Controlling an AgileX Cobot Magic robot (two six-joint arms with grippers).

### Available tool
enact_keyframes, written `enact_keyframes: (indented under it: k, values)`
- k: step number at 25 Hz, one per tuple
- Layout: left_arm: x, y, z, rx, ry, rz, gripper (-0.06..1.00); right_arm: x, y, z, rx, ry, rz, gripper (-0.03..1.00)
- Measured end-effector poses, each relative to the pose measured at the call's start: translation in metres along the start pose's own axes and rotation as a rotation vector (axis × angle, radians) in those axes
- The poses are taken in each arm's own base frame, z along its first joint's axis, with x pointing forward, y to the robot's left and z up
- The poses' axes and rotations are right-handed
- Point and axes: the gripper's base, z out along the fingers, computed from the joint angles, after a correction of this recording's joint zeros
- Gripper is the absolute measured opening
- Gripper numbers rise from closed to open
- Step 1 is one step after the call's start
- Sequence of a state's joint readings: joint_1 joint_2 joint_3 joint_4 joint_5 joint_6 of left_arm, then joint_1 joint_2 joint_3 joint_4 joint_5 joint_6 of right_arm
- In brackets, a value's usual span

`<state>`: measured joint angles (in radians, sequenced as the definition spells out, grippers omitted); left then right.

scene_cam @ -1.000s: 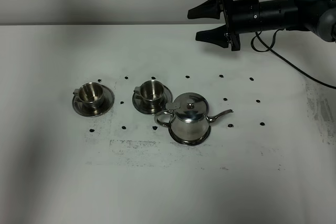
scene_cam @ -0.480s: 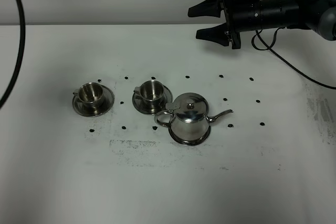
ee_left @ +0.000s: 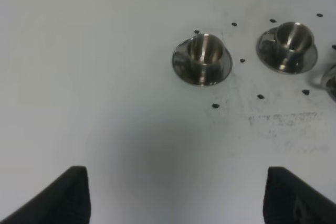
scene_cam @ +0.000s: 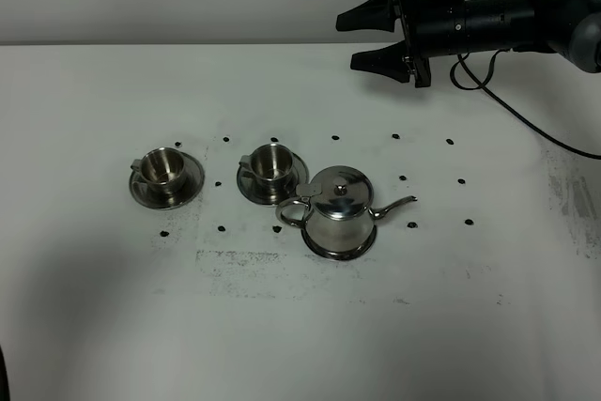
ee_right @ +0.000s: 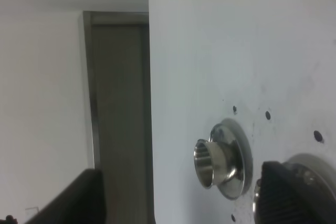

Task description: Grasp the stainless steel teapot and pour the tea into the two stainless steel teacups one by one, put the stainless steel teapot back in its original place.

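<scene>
The stainless steel teapot stands upright on its saucer, the original place, with its spout pointing right. Left of it sit the two stainless steel teacups on saucers, one at far left and one beside the teapot. My right gripper hangs open high above the table's far side, well apart from the teapot. Its wrist view shows one teacup sideways between the dark fingers. My left gripper is open over bare table, short of the cups.
Small black dots and a scuffed grey patch mark the white table. A black cable trails from the right arm over the table's right side. The table's far edge meets a grey wall.
A black cable that looped across the left edge half a second ago is almost gone from view. The right gripper, teapot and cups have stayed put.
</scene>
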<state>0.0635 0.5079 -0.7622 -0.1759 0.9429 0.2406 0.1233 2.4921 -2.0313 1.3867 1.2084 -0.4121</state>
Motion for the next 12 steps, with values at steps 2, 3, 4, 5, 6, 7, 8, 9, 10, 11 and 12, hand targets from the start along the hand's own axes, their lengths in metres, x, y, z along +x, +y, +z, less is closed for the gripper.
enact_keyframes:
  k: [2, 3, 4, 5, 6, 7, 8, 9, 10, 11, 12]
  values:
    - [0.015, -0.002, 0.002, -0.001, 0.001, 0.018, 0.66, 0.000, 0.000, 0.000, 0.000, 0.000, -0.001, 0.59]
    - [0.024, -0.002, 0.005, -0.002, 0.014, 0.031, 0.66, 0.000, 0.000, 0.000, 0.000, 0.000, -0.002, 0.59]
    - [0.031, -0.002, 0.008, -0.003, 0.031, 0.039, 0.66, 0.000, 0.000, 0.000, 0.000, 0.000, -0.002, 0.59]
    - [0.037, -0.002, 0.010, -0.007, 0.039, 0.043, 0.66, 0.000, 0.000, 0.000, 0.000, 0.000, -0.002, 0.59]
    - [0.044, -0.002, 0.012, -0.011, 0.052, 0.044, 0.66, 0.000, 0.000, 0.000, 0.000, 0.001, -0.003, 0.59]
    - [0.050, -0.002, 0.013, -0.017, 0.064, 0.041, 0.66, 0.000, 0.000, 0.000, 0.000, 0.001, -0.003, 0.59]
    - [0.053, -0.002, 0.014, -0.019, 0.067, 0.036, 0.66, 0.000, 0.000, 0.000, 0.000, 0.001, -0.003, 0.59]
    - [0.058, -0.002, 0.014, -0.022, 0.070, 0.027, 0.66, 0.000, 0.000, 0.000, 0.000, 0.001, -0.003, 0.59]
    - [0.062, -0.003, 0.013, -0.021, 0.073, 0.017, 0.66, 0.000, 0.000, 0.000, 0.000, 0.001, -0.003, 0.59]
    - [0.067, -0.004, 0.012, -0.021, 0.075, 0.008, 0.66, 0.000, 0.000, 0.000, 0.000, 0.001, -0.004, 0.59]
    - [0.071, -0.004, 0.011, -0.021, 0.074, -0.001, 0.66, 0.000, 0.000, 0.000, 0.000, 0.001, -0.005, 0.59]
